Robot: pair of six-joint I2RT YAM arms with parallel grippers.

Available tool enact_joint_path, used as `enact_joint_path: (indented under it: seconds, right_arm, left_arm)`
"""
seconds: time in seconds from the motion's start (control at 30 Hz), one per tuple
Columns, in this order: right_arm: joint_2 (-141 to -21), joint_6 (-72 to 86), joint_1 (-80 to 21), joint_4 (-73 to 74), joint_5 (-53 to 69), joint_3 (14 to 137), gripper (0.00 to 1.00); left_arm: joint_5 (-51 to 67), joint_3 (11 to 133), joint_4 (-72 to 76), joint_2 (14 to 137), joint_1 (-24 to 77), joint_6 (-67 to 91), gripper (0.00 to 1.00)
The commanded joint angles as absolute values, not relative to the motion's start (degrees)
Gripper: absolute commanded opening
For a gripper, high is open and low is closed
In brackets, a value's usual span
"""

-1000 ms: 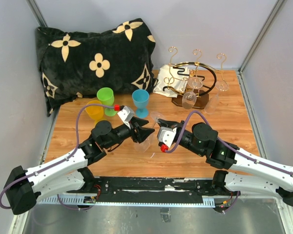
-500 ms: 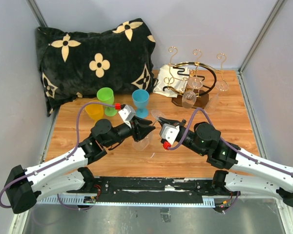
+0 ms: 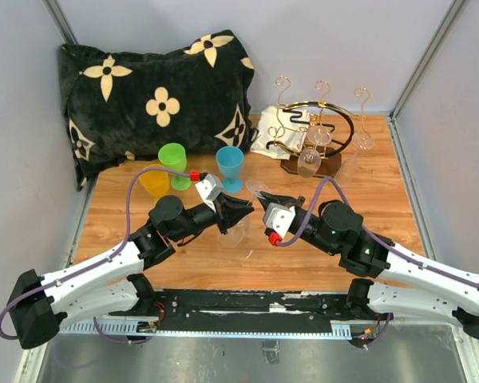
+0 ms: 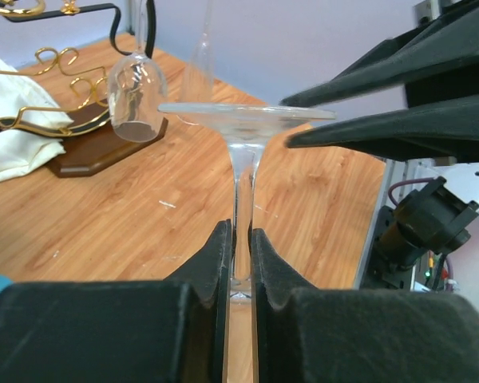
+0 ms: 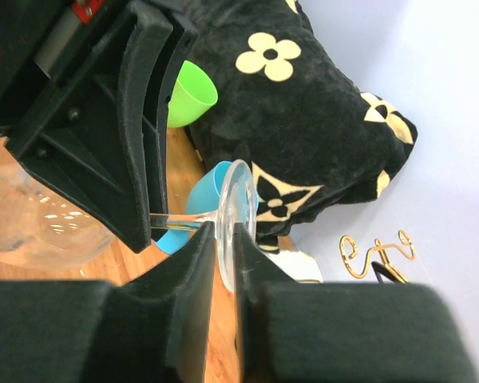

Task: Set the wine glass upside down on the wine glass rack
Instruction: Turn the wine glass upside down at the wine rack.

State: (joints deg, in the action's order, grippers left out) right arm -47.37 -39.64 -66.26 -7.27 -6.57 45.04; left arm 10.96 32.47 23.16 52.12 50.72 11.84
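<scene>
At the far left a black pillow (image 3: 156, 96) with cream flowers leaned against the wall, and in front of it on the wooden table (image 3: 383, 199) stood a yellow cup (image 3: 154, 182), a green cup (image 3: 173, 159) and, further right, a blue cup (image 3: 230, 166).

The left arm ran from its base at the near left edge, low over the table, its forearm angled up and to the right toward the centre. The left gripper (image 3: 233, 211) pointed right, its fingers pressed together on the stem of the wine glass (image 3: 236, 231), as the left wrist view showed plainly.

The glass was off the table at the middle of the scene, tipped well over, its bowl near and left and its flat foot far and right.

The right arm came in from the near right edge, elbow raised, its forearm sloping left toward the centre. The right gripper (image 3: 262, 199) met the left one almost tip to tip. Its fingers stood nearly together, one on each face of the foot's rim, opening to let go of it.

Well apart at the far right stood the wine glass rack (image 3: 315, 132), upright on its dark base, a white cloth (image 3: 267, 140) just left of it. A clear glass (image 3: 310, 159) hung upside down from the rack.
</scene>
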Motion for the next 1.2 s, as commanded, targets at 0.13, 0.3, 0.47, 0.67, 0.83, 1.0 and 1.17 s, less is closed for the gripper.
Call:
enact_joint_path:
  seconds: [0.13, 0.3, 0.47, 0.67, 0.83, 1.0, 1.17]
  right_arm:
    - [-42.3, -41.2, -65.8, -8.5, -5.3, 45.2, 0.47]
    - [-37.9, -42.4, -65.8, -1.2, -5.3, 44.2, 0.62]
    - [-30.7, -37.5, -65.8, 4.5, -7.1, 40.1, 0.68]
    - [-23.4, -25.4, -65.8, 7.4, -10.8, 35.8, 0.87]
    - [-18.6, -16.9, -65.8, 7.9, -11.6, 32.8, 0.95]
    - [-17.1, -15.3, -65.8, 9.2, -12.6, 31.7, 0.96]
    - [-18.0, -15.2, -65.8, 11.4, -12.1, 33.0, 0.96]
  left_arm:
    - [6.6, 30.2, 27.7, 50.0, 50.4, 11.8, 0.01]
    - [4.6, 30.6, 27.1, 50.3, 50.4, 11.7, 0.00]
    - [3.0, 30.9, 31.6, 53.1, 50.4, 13.1, 0.00]
    - [3.9, 35.4, 34.5, 60.9, 50.4, 13.4, 0.01]
    - [5.8, 36.4, 39.5, 64.5, 50.4, 10.3, 0.00]
    - [3.3, 36.6, 46.5, 67.5, 50.3, 5.3, 0.00]
    - [4.3, 36.7, 58.5, 71.9, 48.4, 2.3, 0.00]
